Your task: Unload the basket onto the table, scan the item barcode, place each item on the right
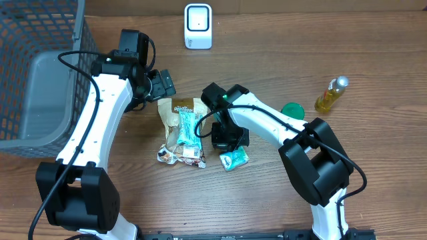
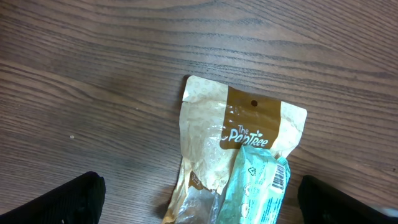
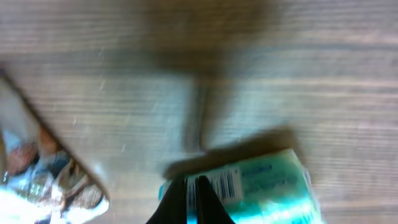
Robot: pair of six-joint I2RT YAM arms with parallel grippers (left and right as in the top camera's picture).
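Wood-grain tabletop [image 1: 373, 167] lies beneath both arms. Right gripper [image 3: 194, 202] is shut beside a small teal barcoded packet [image 3: 261, 180]. Left gripper [image 2: 199, 199] hangs released above a brown-and-cream pouch [image 2: 205, 124].

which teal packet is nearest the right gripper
The small teal packet on bare wood, lying loose by the right gripper; the longer teal packet lies across the brown pouch.

The desk [image 1: 373, 40] is brown with wood grain. The pouch [image 2: 211, 124] ahead of the left jaws is cream and brown with white letters. The packet [image 3: 267, 180] at the right jaws is teal, its barcode [image 3: 225, 183] black on white.
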